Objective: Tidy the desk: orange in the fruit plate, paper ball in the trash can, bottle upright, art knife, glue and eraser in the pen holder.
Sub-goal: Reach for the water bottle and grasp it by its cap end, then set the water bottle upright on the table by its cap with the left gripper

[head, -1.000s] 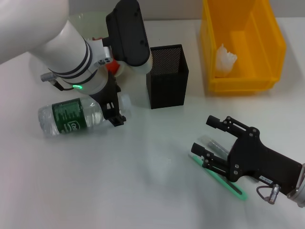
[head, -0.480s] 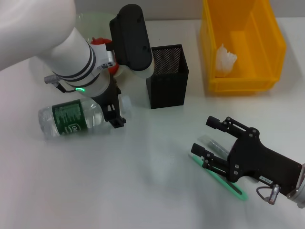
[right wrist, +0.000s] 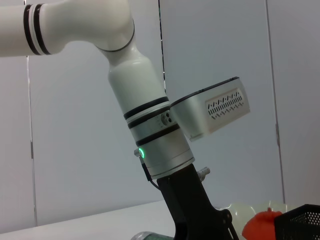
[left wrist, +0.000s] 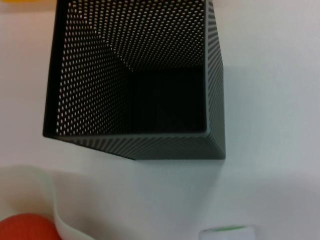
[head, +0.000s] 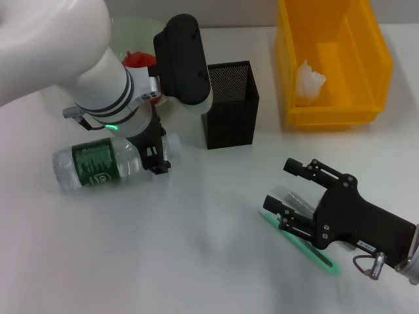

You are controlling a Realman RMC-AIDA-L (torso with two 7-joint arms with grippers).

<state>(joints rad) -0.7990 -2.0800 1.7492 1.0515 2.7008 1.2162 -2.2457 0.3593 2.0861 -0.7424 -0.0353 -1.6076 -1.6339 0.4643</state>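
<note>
A clear bottle [head: 98, 163] with a green label lies on its side at the left. My left gripper [head: 156, 152] is down at its neck, beside the white cap [head: 172, 140]. The orange [head: 137, 60] sits in the pale green plate [head: 127, 29] and also shows in the left wrist view [left wrist: 25, 227]. The black mesh pen holder [head: 230, 104] looks empty in the left wrist view [left wrist: 135, 85]. My right gripper [head: 292, 188] is open above the table, over a clear glue stick [head: 290, 195], with the green art knife [head: 308, 250] under it. The paper ball [head: 309, 82] lies in the yellow bin [head: 334, 114]. The eraser is out of view.
The yellow bin stands at the back right, a short way right of the pen holder. The left forearm [head: 78, 59] covers much of the back left and partly hides the plate. The right wrist view shows the left arm [right wrist: 150, 135] standing over the bottle.
The left arm has turned at the wrist, and its gripper has come down slightly at the bottle's neck. More of the orange and plate shows. The bottle and the right arm have not moved.
</note>
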